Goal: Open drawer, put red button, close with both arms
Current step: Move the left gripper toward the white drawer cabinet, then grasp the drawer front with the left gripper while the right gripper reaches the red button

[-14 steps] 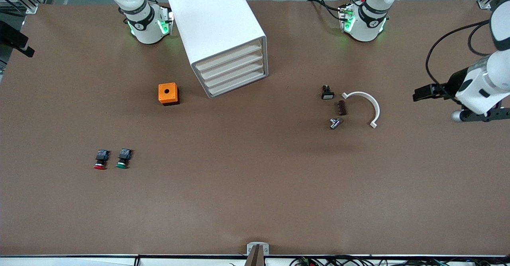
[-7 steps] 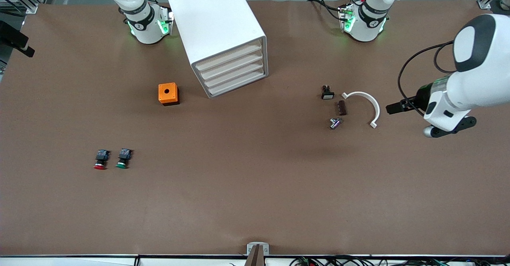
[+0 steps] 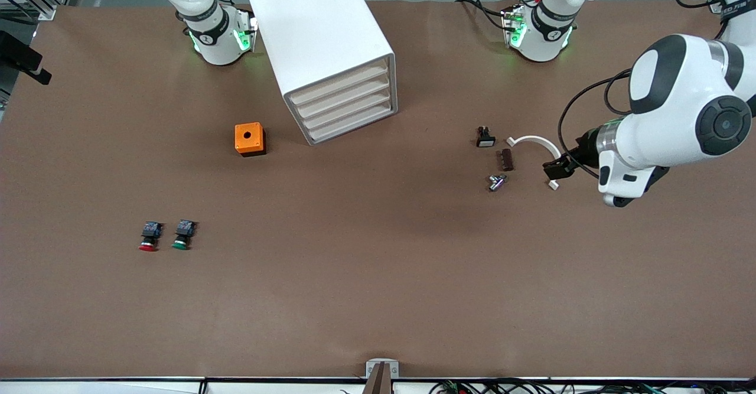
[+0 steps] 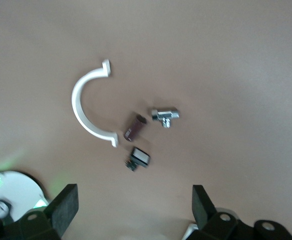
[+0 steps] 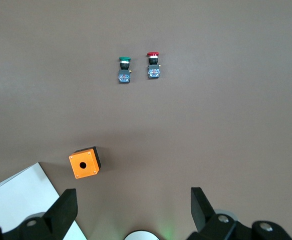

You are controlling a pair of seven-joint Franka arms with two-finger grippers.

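The white cabinet [image 3: 322, 39] stands between the arm bases, its four cream-fronted drawers [image 3: 345, 107] all shut; a corner of it shows in the right wrist view [image 5: 20, 200]. The red button [image 3: 147, 238] lies near the right arm's end of the table, beside a green-capped one [image 3: 182, 236]; both show in the right wrist view, red [image 5: 153, 64] and green [image 5: 124, 69]. My left gripper [image 4: 134, 207] is open and empty, high over the small parts; its hand shows in the front view [image 3: 617, 190]. My right gripper [image 5: 134, 215] is open and empty, high over the table in front of its own base.
An orange box [image 3: 249, 139] with a round hole sits beside the cabinet. A white half-ring [image 3: 546, 149], a brown block [image 3: 506, 159], a metal fitting [image 3: 497, 182] and a small black switch [image 3: 485, 137] lie toward the left arm's end.
My left arm has swung in from the table's end toward the white half-ring. The right arm, the buttons and the cabinet have not moved.
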